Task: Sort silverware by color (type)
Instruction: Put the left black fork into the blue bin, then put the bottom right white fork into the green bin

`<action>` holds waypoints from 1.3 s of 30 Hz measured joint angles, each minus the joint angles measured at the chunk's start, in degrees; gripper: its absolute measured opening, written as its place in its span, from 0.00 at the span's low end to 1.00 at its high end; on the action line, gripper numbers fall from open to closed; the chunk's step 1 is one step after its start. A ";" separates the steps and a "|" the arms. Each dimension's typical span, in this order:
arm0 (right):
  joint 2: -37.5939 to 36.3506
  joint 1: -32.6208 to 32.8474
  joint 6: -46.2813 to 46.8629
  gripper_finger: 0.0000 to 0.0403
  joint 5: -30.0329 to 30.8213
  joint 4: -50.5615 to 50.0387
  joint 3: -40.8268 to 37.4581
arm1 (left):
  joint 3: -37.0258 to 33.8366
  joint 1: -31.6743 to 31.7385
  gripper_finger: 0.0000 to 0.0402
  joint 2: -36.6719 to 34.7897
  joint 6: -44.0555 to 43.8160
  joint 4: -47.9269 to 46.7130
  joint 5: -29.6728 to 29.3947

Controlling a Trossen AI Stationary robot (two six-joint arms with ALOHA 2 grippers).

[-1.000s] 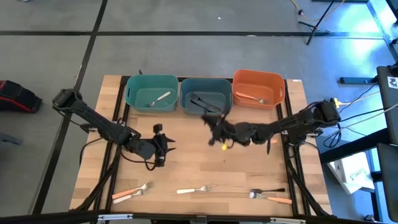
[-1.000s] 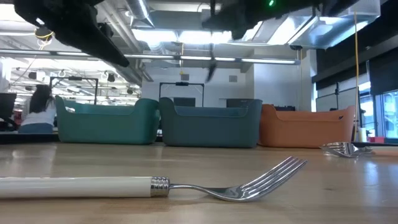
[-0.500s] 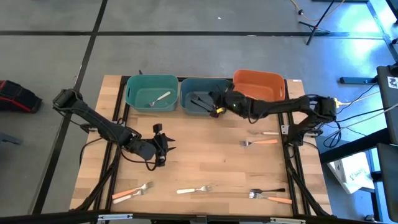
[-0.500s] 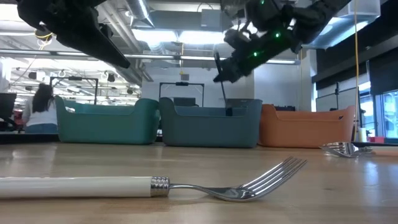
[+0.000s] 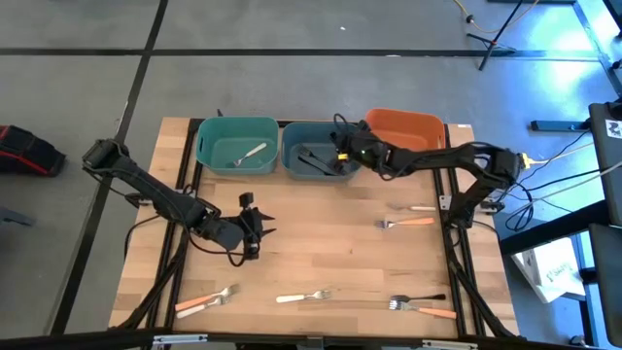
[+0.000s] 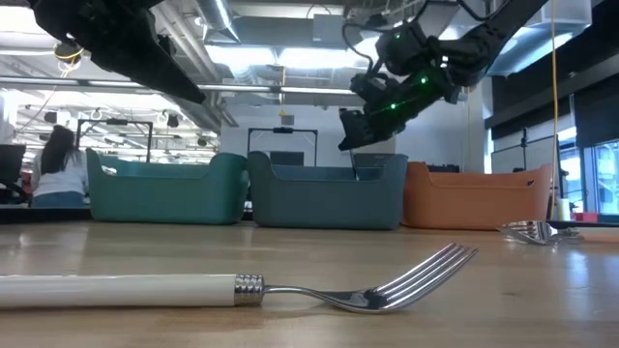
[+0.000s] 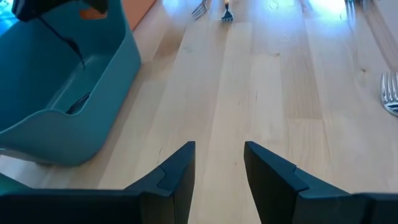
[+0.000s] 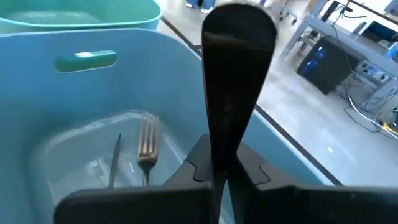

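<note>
The right arm stretches across the desk's far edge, its right gripper (image 5: pixel 342 154) poised over the blue bin (image 5: pixel 292 170), jaws clamped on a black fork (image 8: pixel 239 81). The left gripper (image 5: pixel 255 225) waits mid-desk, jaws parted, holding nothing. Other forks (image 5: pixel 303 296) lie along the near edge.

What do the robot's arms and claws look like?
Both arms are dark and thin with chunky joints. The left claw has two flat black fingers with slanted tips. The right claw has small green lights glowing near its wrist and a yellow spot beside it. Black cables loop along each arm.
</note>
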 joint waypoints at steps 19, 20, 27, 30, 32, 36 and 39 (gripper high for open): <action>3.38 -0.10 0.11 0.38 -2.38 11.24 0.00 | 0.00 0.11 0.33 0.00 -0.99 0.73 0.04; 2.86 -0.10 0.01 0.40 -3.18 11.37 0.00 | 0.00 0.11 0.33 0.00 -1.01 0.71 0.04; -1.60 -0.07 -0.16 0.44 -4.79 10.01 0.04 | -0.02 0.11 0.33 0.00 -0.98 0.69 0.06; -3.84 0.69 -0.28 0.44 -6.43 9.07 0.04 | -0.02 0.11 0.33 0.00 -1.00 0.67 0.06; -5.59 1.73 -1.26 0.44 -7.59 8.81 0.04 | -0.02 0.10 0.33 0.00 -1.00 0.68 0.06; -9.23 4.83 -1.54 0.44 -9.87 7.88 0.06 | -0.02 0.09 0.33 0.00 -0.98 0.66 0.06; -11.42 8.19 -1.51 0.44 -12.47 3.83 0.07 | -0.02 0.09 0.33 0.00 -0.98 0.66 0.17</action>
